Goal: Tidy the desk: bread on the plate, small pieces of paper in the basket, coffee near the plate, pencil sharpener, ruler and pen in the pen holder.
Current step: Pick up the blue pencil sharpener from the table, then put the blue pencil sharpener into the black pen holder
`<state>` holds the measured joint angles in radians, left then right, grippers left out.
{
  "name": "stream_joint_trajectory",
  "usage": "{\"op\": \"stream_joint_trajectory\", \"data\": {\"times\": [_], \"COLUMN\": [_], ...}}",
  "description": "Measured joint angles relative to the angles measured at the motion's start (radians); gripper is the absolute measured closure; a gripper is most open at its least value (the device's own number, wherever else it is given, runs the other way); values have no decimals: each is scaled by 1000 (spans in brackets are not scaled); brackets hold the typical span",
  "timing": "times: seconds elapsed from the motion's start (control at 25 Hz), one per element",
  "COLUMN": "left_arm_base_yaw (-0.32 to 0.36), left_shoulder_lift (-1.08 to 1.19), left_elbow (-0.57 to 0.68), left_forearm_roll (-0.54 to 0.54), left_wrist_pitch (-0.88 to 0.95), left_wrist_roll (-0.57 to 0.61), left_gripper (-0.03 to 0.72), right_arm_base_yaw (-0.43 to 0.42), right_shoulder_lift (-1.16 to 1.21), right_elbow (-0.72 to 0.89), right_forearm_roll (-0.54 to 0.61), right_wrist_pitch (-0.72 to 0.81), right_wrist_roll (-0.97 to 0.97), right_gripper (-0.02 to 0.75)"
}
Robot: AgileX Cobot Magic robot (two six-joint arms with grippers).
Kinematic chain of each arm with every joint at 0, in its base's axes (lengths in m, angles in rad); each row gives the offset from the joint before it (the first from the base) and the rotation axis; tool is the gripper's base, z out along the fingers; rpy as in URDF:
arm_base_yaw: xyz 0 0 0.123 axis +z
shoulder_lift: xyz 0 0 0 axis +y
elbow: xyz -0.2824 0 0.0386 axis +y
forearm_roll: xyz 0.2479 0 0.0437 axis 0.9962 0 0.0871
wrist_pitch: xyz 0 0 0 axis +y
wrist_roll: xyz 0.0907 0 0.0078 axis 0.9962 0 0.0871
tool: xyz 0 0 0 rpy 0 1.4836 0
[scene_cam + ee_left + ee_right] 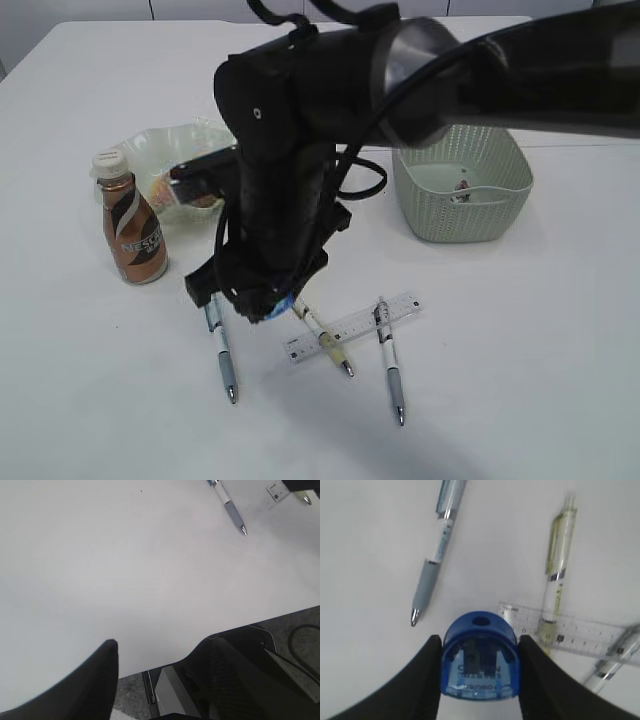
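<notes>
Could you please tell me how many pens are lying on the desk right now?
3. The grey-grip pen lies left, below the right gripper; the yellowish pen crosses the ruler; the third pen lies across its right end. The arm may hide others.

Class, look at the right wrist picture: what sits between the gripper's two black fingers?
A blue pencil sharpener fills the gap between the right gripper fingers, both pressed against its sides. The right wrist view shows this.
</notes>
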<state>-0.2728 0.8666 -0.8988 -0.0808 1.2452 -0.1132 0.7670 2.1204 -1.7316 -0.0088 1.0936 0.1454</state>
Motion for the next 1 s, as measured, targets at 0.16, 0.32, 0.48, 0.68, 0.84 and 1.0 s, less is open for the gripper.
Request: {"op": "stream_joint_trajectory", "data": {"times": [0.16,0.32,0.48,0.68,0.84,1.0], "left_arm_base_yaw": [0,0,0,0,0,0], "left_shoulder_lift": [0,0,0,0,0,0], "left_elbow": [0,0,0,0,0,0], "left_forearm_roll": [0,0,0,0,0,-6], "left_wrist_pitch": [0,0,0,0,0,0], "left_wrist_roll": [0,0,0,0,0,0], "left_gripper": [258,258,258,260,270,273], "right_arm_base_yaw": [0,0,0,-8,-25,-60], "right_shoulder_lift": [-63,-129,-169,-188,-194,-194], "right_elbow": [0,0,0,0,0,0], "right_forearm_roll": [-79,-146,-192,-235,-250,-263], "right_wrist_pitch": [-118,-263,-365,-408,-457,-520], "right_wrist_roll": [-18,-22,-22,-23,-23,-23], "right_gripper": [405,405,405,405,405,405]}}
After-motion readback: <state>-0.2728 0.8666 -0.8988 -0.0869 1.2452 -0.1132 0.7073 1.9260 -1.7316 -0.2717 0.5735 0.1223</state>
